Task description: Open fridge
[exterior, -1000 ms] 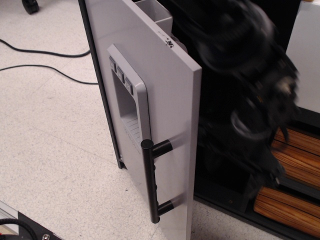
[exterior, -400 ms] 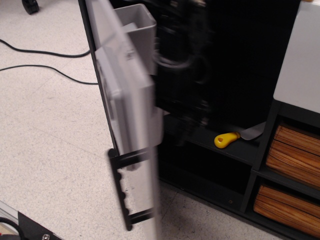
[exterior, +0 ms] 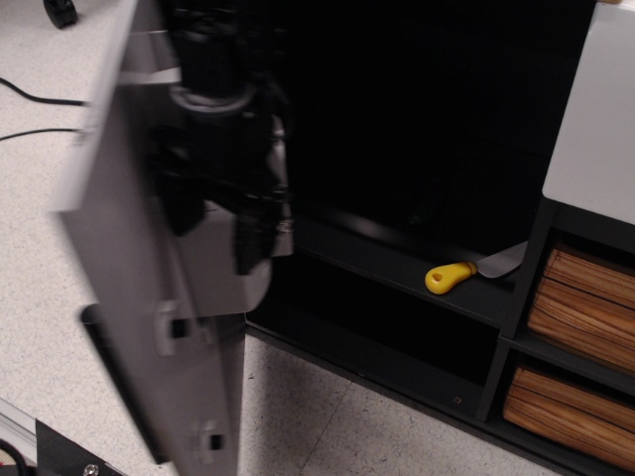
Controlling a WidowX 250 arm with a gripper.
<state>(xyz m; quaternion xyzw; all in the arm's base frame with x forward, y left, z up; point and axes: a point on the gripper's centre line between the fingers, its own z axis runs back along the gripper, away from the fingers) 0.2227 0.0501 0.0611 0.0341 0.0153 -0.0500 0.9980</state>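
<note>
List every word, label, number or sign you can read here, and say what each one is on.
No readable text in this view.
Fridge door: blurred by motion, no lettering to be made out on its inner face.
Knife on the shelf: yellow handle, no marking visible.
Drawers: plain wood grain, no labels.

A single view covers the scene, set high and looking steeply down and forward at the front of the fridge from close range. The camera stands a little right of the cabinet's opening, so the swung-out door fills the left third of the picture, seen from its inner side and blurred. The dark interior takes the middle, with a lower shelf crossing it on a slant. The speckled floor shows at the left and bottom edges, and the wood-coloured drawers sit at the right edge.
</note>
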